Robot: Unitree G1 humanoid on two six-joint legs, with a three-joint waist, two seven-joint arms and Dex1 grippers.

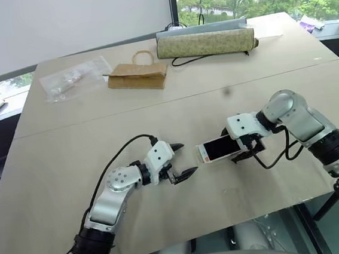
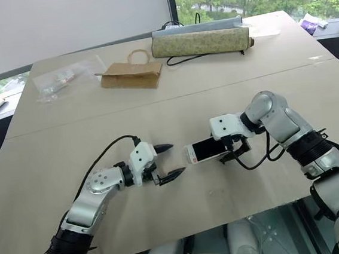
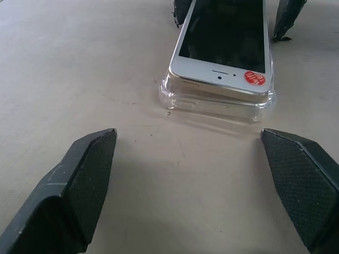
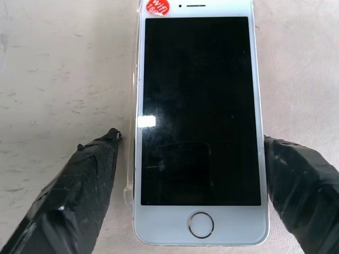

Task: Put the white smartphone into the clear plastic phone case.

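While the left gripper point(image 1: 181, 160) is being held wide open just short of it, the phone point(image 1: 218, 148) is lying screen up on the case point(image 3: 217, 101) on the table point(image 1: 156, 116), flanked, untouched, by the right gripper's point(image 1: 248, 150) spread fingers.

- Red round sticker point(image 3: 255, 78) on white smartphone point(image 3: 225, 39), top bezel corner by earpiece: reads "WiFi" + a smaller line, illegible.
- No other legible txt.

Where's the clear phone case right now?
On the table near its front edge, under the white smartphone, whose near end rides above the clear plastic phone case rim, between the open left tool and open right tool.
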